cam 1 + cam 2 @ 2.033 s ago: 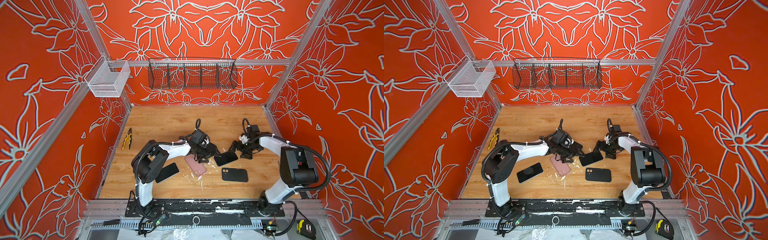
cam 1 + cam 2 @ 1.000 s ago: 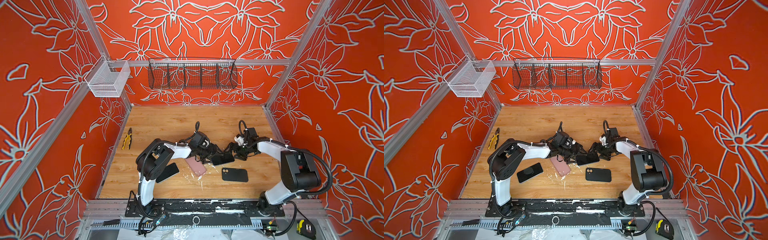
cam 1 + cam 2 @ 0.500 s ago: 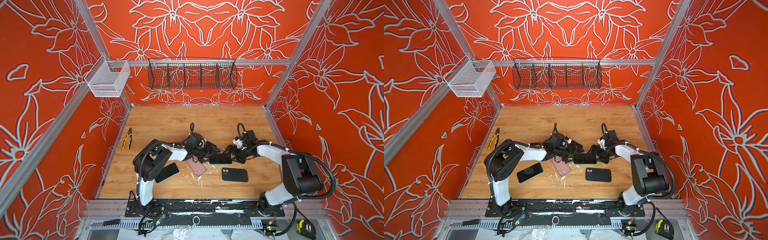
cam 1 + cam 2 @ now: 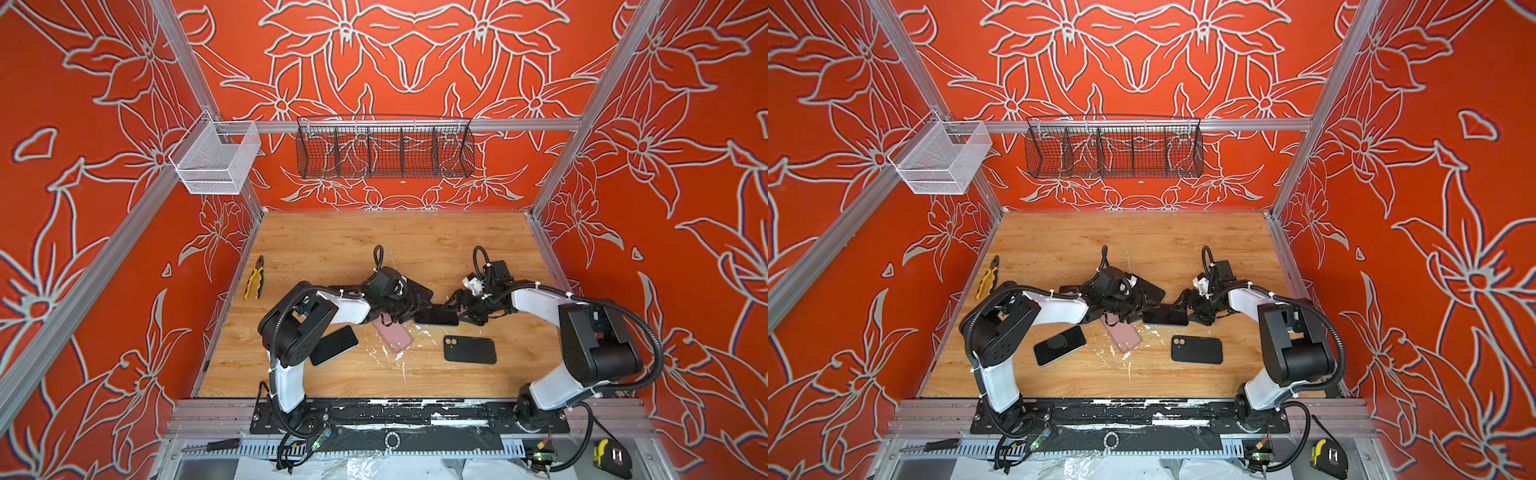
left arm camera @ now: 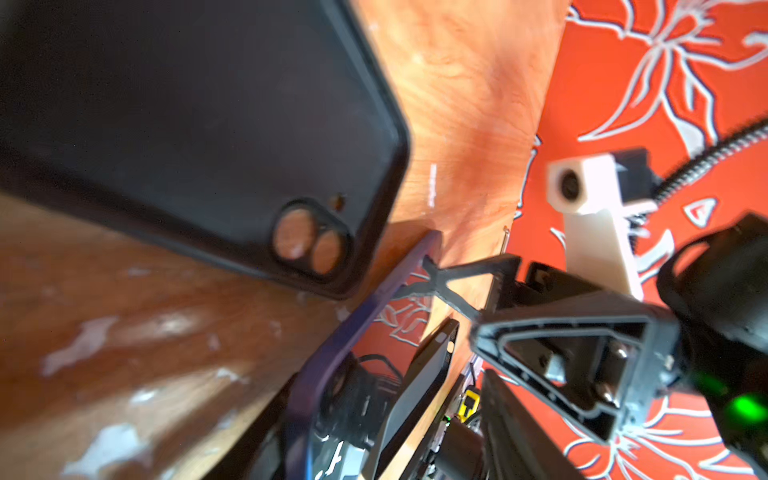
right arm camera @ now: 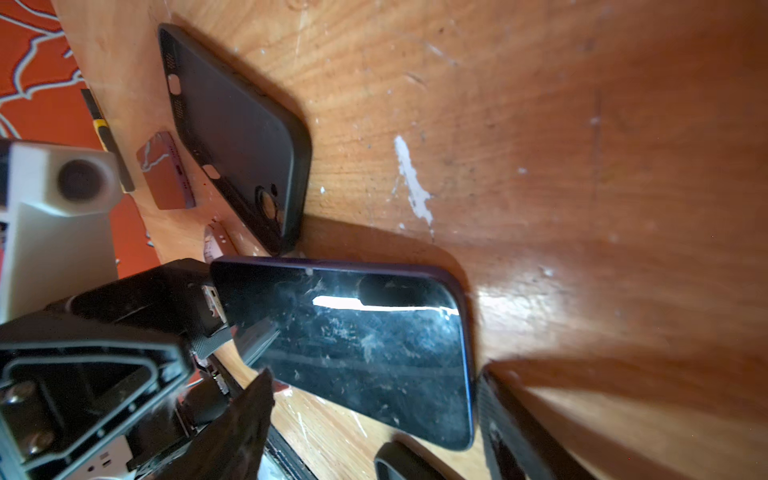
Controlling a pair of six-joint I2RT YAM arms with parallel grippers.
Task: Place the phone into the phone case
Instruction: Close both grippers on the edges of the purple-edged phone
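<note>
1. Both top views: the left gripper (image 4: 409, 311) and right gripper (image 4: 457, 311) are reaching low, meeting at opposite ends of the phone (image 4: 436, 314), lying mid-table just beside the phone case (image 4: 420, 291).
2. Two seconds ago the left gripper was working apart from this phone.
3. The fingertips are in view; both grippers are still partly open and closing.

Black phone case (image 4: 469, 350), yellow-handled pliers (image 4: 254, 283), orange walls (image 4: 83, 145) with white flowers
</note>
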